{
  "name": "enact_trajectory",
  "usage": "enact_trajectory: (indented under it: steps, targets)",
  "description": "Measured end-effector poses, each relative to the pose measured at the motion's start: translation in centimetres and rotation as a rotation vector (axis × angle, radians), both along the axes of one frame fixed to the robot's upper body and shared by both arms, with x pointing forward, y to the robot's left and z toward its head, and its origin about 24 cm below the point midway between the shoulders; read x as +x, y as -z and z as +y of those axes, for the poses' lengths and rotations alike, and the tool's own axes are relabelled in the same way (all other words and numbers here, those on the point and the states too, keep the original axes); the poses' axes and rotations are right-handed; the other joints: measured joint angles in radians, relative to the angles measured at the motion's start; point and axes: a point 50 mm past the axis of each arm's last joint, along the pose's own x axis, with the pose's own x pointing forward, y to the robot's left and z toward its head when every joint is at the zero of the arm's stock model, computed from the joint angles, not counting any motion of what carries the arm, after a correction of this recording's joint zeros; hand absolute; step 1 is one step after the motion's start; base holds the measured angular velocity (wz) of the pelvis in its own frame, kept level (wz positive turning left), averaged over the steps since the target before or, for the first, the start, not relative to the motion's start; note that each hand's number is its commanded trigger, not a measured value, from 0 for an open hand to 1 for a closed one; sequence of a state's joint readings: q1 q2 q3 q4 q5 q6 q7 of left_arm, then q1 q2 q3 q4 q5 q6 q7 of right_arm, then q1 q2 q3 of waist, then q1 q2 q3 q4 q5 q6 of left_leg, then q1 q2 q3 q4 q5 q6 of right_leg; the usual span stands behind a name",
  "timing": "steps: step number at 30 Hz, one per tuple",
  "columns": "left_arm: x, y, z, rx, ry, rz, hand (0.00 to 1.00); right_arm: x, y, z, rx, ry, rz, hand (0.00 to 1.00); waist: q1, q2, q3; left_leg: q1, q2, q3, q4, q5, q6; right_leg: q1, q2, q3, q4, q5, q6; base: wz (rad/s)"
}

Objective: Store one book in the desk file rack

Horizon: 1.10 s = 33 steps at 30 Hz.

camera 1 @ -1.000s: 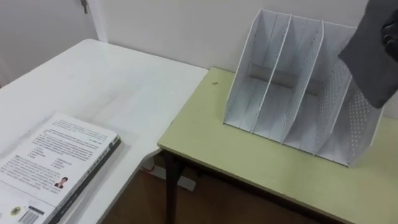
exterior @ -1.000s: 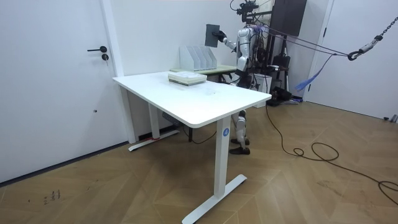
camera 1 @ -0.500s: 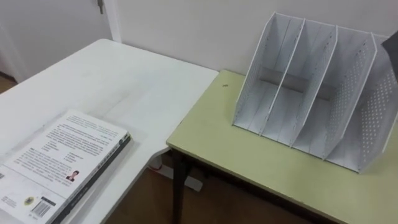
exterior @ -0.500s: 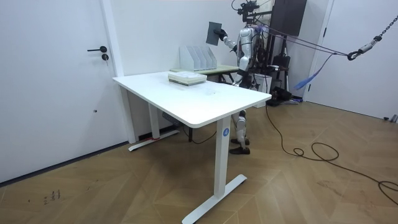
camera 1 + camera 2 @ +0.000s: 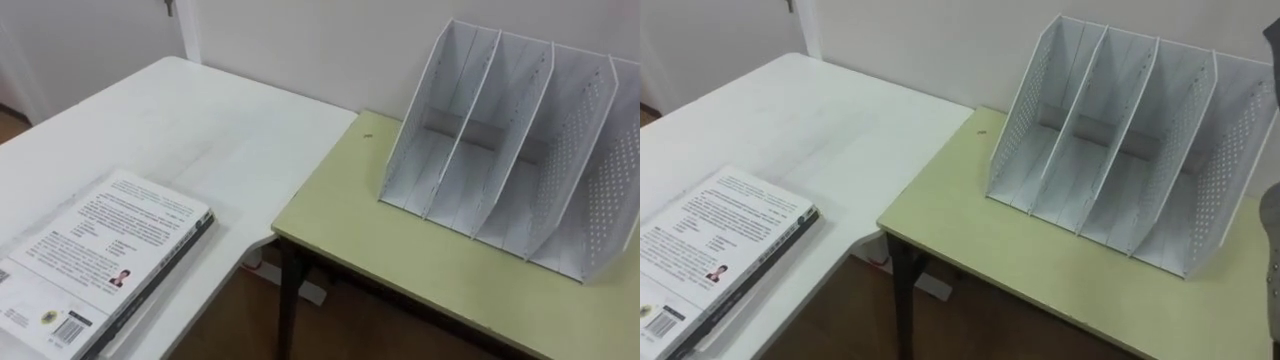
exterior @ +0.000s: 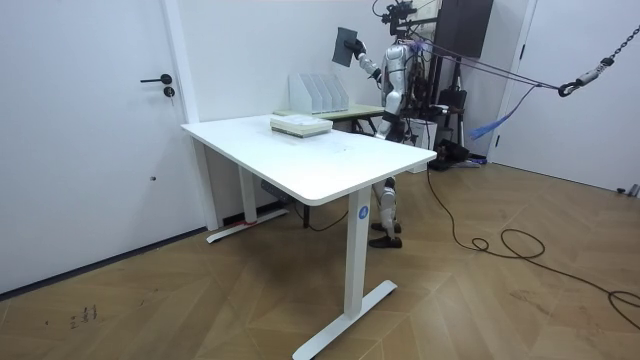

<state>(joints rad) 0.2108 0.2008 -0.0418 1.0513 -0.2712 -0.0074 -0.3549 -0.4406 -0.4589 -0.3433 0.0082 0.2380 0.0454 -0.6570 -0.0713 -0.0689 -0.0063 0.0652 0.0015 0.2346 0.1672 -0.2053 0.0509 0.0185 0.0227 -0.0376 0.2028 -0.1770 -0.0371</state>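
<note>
The white perforated file rack [image 5: 510, 170] stands on the yellow-green desk [image 5: 400, 260], in the right half of the eye views. Its upright slots show bare white floors and a rear cross-bar. The dark grey book [image 6: 346, 46] is a thin flat slab held upright in the air, upper centre of the room view, higher than the rack. My right arm is raised, and my right hand [image 6: 358, 60] is closed on the book's side edge. A printed paperback [image 5: 105, 260] lies flat on the white table [image 5: 200, 130], lower left.
</note>
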Motion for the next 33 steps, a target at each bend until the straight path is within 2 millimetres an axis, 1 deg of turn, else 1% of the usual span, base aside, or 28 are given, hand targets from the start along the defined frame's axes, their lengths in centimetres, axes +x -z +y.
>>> enact_trajectory:
  steps: [5, 8, 11, 13, 16, 20, 23, 27, 29, 33]
  targets:
    - [0.1, -0.1, 0.1, -0.001, 0.002, 0.003, 0.0, 0.8, 0.8, -0.2, 0.031, -0.047, 0.054, 1.0, 0.008, -0.002, 0.0, 0.0, 0.001, -0.001, 0.001, 0.0, 0.0, -0.001, -0.001, -0.008, 0.0, 0.0, 0.0, 0.0]
    - [0.1, -0.1, 0.3, -0.005, -0.01, 0.008, 0.0, 1.1, 1.2, -0.2, 0.029, -0.07, 0.095, 1.0, 0.016, -0.003, -0.0002, 0.0, 0.001, -0.002, 0.003, 0.0, 0.0, -0.001, -0.003, -0.021, 0.0, 0.0, 0.0, 0.0]
    - [0.0, -0.1, 0.5, -0.001, -0.032, 0.012, 0.0, 1.3, 1.3, -0.3, 0.015, -0.09, 0.129, 1.0, 0.023, -0.012, -0.0017, -0.003, -0.001, -0.018, 0.006, 0.0, 0.0, 0.001, -0.003, -0.025, 0.0, 0.0, 0.0, 0.06]
    - [0.0, -0.2, 0.8, 0.006, -0.039, 0.012, 0.0, 1.6, 1.8, -0.4, 0.008, -0.106, 0.167, 1.0, 0.025, -0.026, -0.0013, -0.003, -0.001, -0.03, 0.012, 0.0, 0.0, 0.007, -0.004, -0.035, 0.0, 0.0, -0.001, 0.11]
    - [0.0, -0.2, 1.0, 0.008, -0.048, 0.01, 0.0, 1.9, 2.1, -0.2, 0.003, -0.136, 0.203, 1.0, 0.025, -0.034, 0.0026, -0.004, -0.002, -0.035, 0.018, 0.0, 0.0, 0.014, -0.006, -0.042, -0.001, 0.0, -0.001, 0.08]
    - [-0.1, -0.2, 1.0, 0.008, -0.054, 0.014, 0.0, 2.4, 2.6, 0.0, -0.008, -0.172, 0.236, 1.0, 0.027, -0.034, 0.0027, -0.003, -0.002, -0.042, 0.019, 0.0, 0.0, 0.017, -0.005, -0.043, 0.0, 0.0, -0.001, 0.04]
    - [-0.1, -0.2, 1.0, 0.003, -0.06, 0.025, 0.0, 3.2, 3.0, -0.4, 0.012, -0.176, 0.279, 1.0, 0.028, -0.031, 0.0018, -0.004, -0.002, -0.044, 0.02, 0.0, 0.0, 0.018, -0.005, -0.044, 0.002, 0.0, -0.001, 0.0]
    - [-0.2, -0.1, 1.0, 0.0, -0.068, 0.039, 0.0, 3.7, 3.2, -0.7, 0.007, -0.173, 0.322, 1.0, 0.032, -0.022, -0.0031, -0.009, -0.002, -0.048, 0.021, 0.0, -0.001, 0.018, -0.005, -0.048, 0.003, 0.0, -0.002, 0.0]
    - [-0.2, -0.1, 1.0, 0.001, -0.07, 0.042, 0.0, 4.1, 3.1, -1.0, 0.006, -0.177, 0.352, 1.0, 0.03, -0.02, -0.0038, -0.01, -0.002, -0.048, 0.021, 0.0, -0.001, 0.018, -0.006, -0.052, 0.003, 0.0, -0.002, 0.0]
    - [-0.3, -0.1, 1.0, 0.002, -0.072, 0.044, 0.0, 4.4, 2.7, -0.9, 0.007, -0.188, 0.348, 1.0, 0.03, -0.021, -0.0037, -0.009, -0.001, -0.049, 0.021, 0.001, -0.001, 0.018, -0.006, -0.056, 0.002, 0.0, -0.002, 0.0]
